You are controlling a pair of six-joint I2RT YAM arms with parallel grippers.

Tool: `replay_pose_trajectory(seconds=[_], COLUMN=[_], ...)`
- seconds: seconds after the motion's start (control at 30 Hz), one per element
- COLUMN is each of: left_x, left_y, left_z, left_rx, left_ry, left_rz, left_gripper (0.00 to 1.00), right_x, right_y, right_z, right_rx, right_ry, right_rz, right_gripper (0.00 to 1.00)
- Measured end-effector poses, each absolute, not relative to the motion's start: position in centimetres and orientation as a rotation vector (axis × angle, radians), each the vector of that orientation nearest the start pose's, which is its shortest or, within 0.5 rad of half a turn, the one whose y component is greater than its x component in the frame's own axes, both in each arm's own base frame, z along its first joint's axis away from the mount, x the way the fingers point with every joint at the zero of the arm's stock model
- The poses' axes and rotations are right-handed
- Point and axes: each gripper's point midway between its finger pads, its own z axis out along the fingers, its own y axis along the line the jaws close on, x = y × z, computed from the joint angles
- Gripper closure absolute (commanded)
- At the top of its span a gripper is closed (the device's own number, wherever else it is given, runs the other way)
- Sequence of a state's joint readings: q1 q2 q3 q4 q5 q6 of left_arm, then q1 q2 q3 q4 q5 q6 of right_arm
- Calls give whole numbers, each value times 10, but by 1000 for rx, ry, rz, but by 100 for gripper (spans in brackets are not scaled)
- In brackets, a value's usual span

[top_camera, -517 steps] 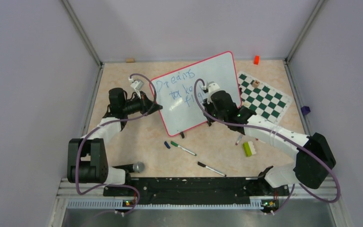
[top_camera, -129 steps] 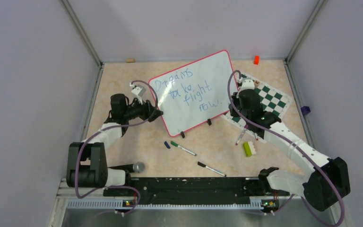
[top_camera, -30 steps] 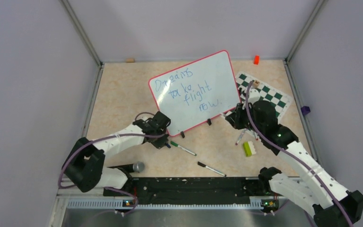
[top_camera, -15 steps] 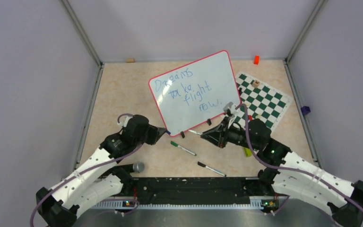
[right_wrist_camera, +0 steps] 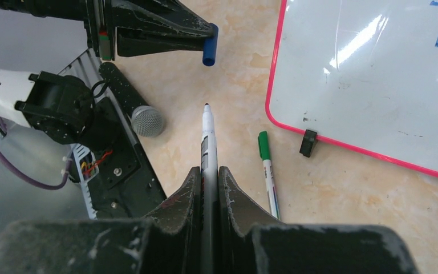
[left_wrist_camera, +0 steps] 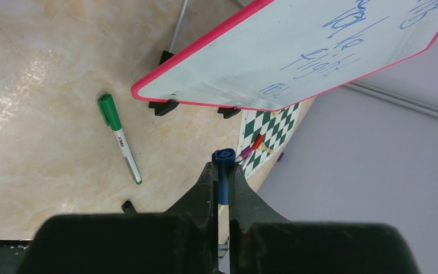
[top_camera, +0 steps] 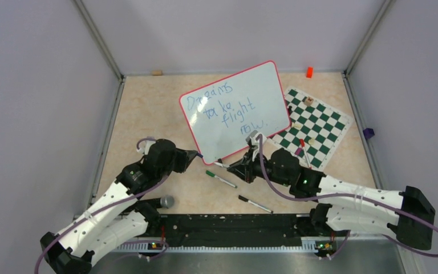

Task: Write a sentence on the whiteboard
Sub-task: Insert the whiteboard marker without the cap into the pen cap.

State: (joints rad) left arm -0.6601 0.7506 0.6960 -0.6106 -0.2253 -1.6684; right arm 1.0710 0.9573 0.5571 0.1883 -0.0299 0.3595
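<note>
Blue handwritten sentence [top_camera: 228,109] fills the red-framed glossy whiteboard [top_camera: 264,79], propped mid-table. At its 6 o'clock, right gripper [right_wrist_camera: 208,171] clamps an uncapped white marker [right_wrist_camera: 207,134]. Long axis points toward 10 o'clock at small blue cap [right_wrist_camera: 209,45], pinched in left gripper [left_wrist_camera: 219,177], not touching.

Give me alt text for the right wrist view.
The right gripper is shut on an uncapped white marker whose tip points toward the blue cap held in the left gripper. The red-framed whiteboard stands to the right; a green-capped marker and a microphone lie on the table.
</note>
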Motion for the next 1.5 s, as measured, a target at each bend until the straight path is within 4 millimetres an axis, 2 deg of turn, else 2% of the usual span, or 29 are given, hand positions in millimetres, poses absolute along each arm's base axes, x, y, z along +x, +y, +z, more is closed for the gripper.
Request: replay_pose_trajectory(seconds=[0.23, 0.57, 1.0, 1.5], left_x=[218, 217, 216, 216], left_y=[-172, -173, -175, -175], left_z=[188, 188, 188, 188], left_rx=[-1277, -1276, -1274, -1273], left_ry=[2052, 2058, 2067, 2069], left_rz=[-977, -983, -992, -997], left_gripper=[100, 100, 100, 100], right_x=[159, 168, 170, 173], right_y=[328, 344, 351, 356], right_z=[199, 212, 197, 193], right_rx=[-673, -658, -677, -679], right_ry=[1770, 1738, 1769, 1776], right_rz=[1029, 1041, 1035, 1032], right_gripper=[100, 100, 100, 100])
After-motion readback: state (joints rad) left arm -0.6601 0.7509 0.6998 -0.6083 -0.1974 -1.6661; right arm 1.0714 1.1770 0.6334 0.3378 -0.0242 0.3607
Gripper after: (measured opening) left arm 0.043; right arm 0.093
